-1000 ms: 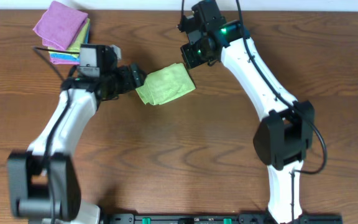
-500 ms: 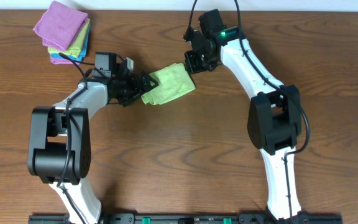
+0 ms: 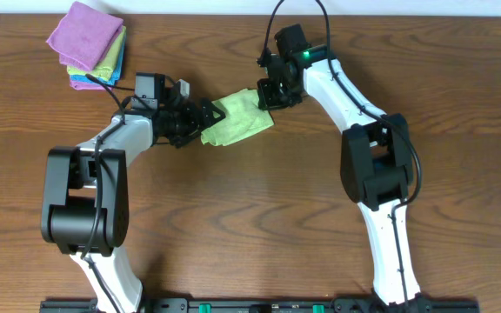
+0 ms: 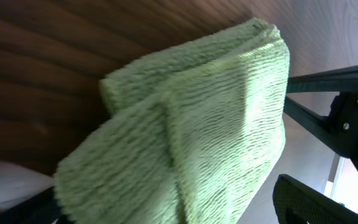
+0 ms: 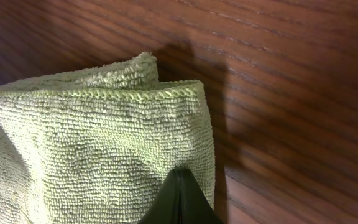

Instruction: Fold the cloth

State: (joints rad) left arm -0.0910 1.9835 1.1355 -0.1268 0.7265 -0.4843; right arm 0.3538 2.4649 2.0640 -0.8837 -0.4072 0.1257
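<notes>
Upper centre of the overhead view, we see the light green terry cloth (image 3: 242,119), folded into a small tilted rectangle, lying on the brown wooden table (image 3: 259,226) between the two arms. At its left corner sits the left gripper (image 3: 205,120); at its upper right corner sits the right gripper (image 3: 266,94), its black body just above and to the right. From the right wrist we look down on the cloth (image 5: 98,137) filling the lower left of the frame, its looped edge folded over with a second layer peeking out behind at the top. The right gripper (image 5: 179,190) shows as one dark point at bottom centre, its jaws pressed together with only a thin seam between them, the tip over the fabric just inside its right edge; we cannot tell whether any fabric is caught in it. From the left wrist the cloth (image 4: 191,124) looms large across the middle, one flap lying over another. Dark fingers (image 4: 316,202) show at the bottom corners, either side of the cloth, and they do not pinch it but merely flank it. Well apart from all this, in the upper left corner of the overhead view, a stack of folded cloths (image 3: 90,43) rests, purple on top, yellow-green and blue beneath.
</notes>
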